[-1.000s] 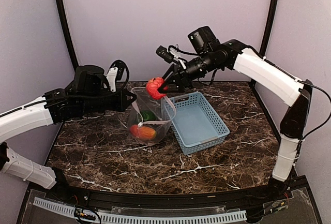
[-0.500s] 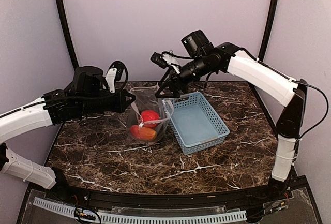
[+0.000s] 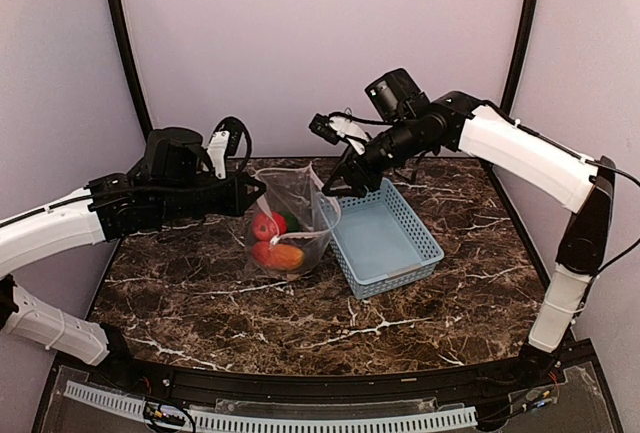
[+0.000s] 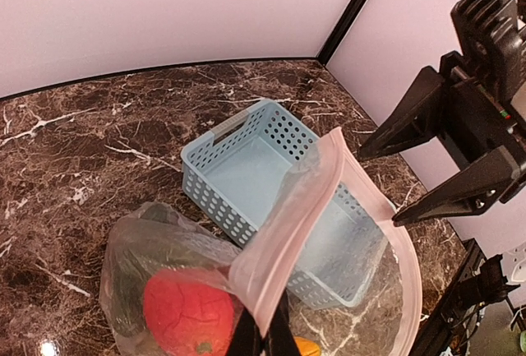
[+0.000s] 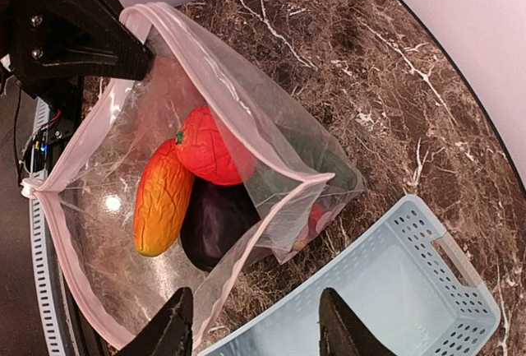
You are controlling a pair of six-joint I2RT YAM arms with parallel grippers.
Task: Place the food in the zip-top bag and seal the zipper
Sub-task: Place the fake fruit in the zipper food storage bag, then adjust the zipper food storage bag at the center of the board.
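- The light blue basket [image 3: 385, 238] stands on the dark marble table [image 3: 200, 293] just right of the zip-top bag [image 3: 300, 208], with its left wall touching the bag's side.
- The bag stands upright near the middle of the table with its mouth gaping upward. The pale pink zipper [image 4: 283, 241] runs unsealed along the rim.
- The top view gives only red, orange and green blurs through the clear plastic.
- The right wrist view looks straight down into the mouth. There the red tomato [image 5: 209, 146], the orange mango [image 5: 163, 200] and the purple eggplant [image 5: 215, 223] lie packed together at the bottom, and the green pepper [image 5: 316, 159] shows dimly through the plastic.
- In the left wrist view the raised rim crosses in front of the basket and hides part of it.
- The left gripper [image 3: 257, 191] reaches in level from the left. Its fingers are pinched tight on the bag's rim and hold that side up.
- The right gripper [image 5: 255, 323] hangs over the bag's mouth beside the basket's left end. Its arm stretches in from the right and angles downward, and its fingers are spread apart, gripping nothing.
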